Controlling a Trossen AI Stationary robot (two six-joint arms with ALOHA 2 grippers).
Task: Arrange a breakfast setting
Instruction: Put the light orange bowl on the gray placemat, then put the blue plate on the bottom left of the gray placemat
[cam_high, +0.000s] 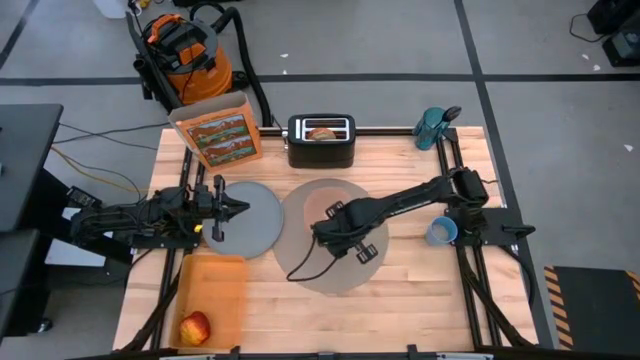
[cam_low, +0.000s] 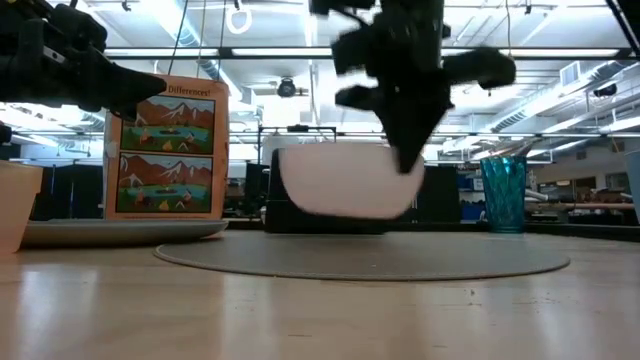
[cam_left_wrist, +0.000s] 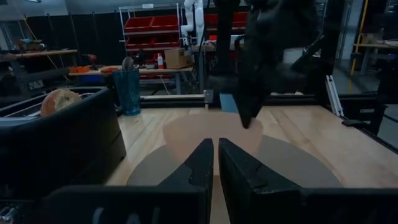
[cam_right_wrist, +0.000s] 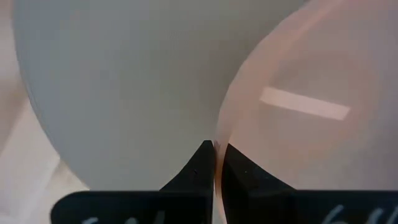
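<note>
My right end effector (cam_high: 322, 232) pinched the rim of the pink bowl (cam_low: 350, 180), lifted just above the mat (cam_high: 345, 270), while my left end effector (cam_high: 237, 208) hung clenched over the plate (cam_high: 255, 220).

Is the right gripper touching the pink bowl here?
Touching. In the right wrist view the right gripper has its fingers pinched on the rim of the pink bowl; the low view shows the bowl held off the mat.

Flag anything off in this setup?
Nothing spilled or damaged. One oddity: the apple sits in an orange tray at the table's near left corner, apart from the mat. The right gripper pinches the pink bowl's rim.
</note>
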